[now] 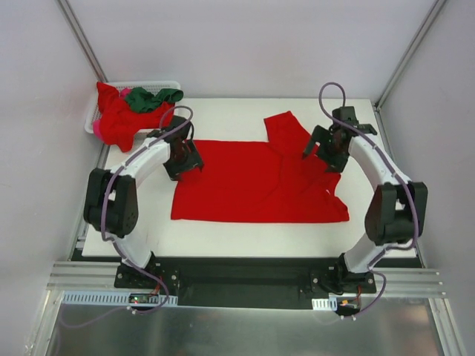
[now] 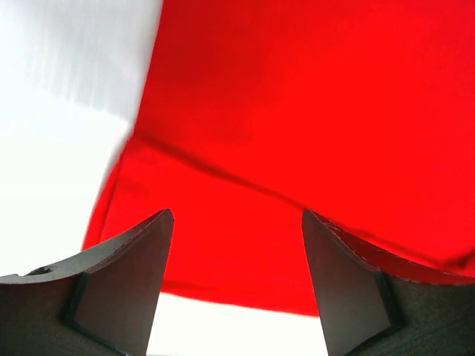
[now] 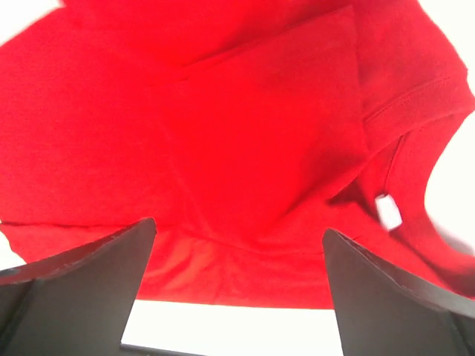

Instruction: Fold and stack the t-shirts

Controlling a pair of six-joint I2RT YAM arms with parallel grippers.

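Folding the large bright red cloth t-shirt (image 1: 252, 185) is judged to be the step in hand. This shirt is spread flat on the white counter (image 1: 223, 119) between the two arms. One sleeve is pointed toward the far edge, and the collar is turned to the right side.

The left pincer (image 1: 187, 165) is held just above the left edge of the shirt. Its jaws are parted, and nothing is seen between them in the left wrist view (image 2: 237, 222). The right pincer (image 1: 326, 152) is released too, with its jaws very wide. It is placed over the collar part, where a small white label (image 3: 387, 211) is visible. No cloth is grasped by either one.

Some other crumpled red t-shirts (image 1: 117, 120) and a dark green t-shirt (image 1: 152, 96) are kept in the white plastic lattice basket (image 1: 148, 84) at the far left corner, well apart from the work.

For a good fold, the following is advised:
- Only the upper layer should be pinched, close to the edge, so that the counter is not scraped.
- Both corners of one side should be lifted together and carried at the same height.
- The wrinkles near the collar should be flattened first; otherwise they are probably pressed into the fold.
- The loose sleeve should be laid inward before the body is doubled.
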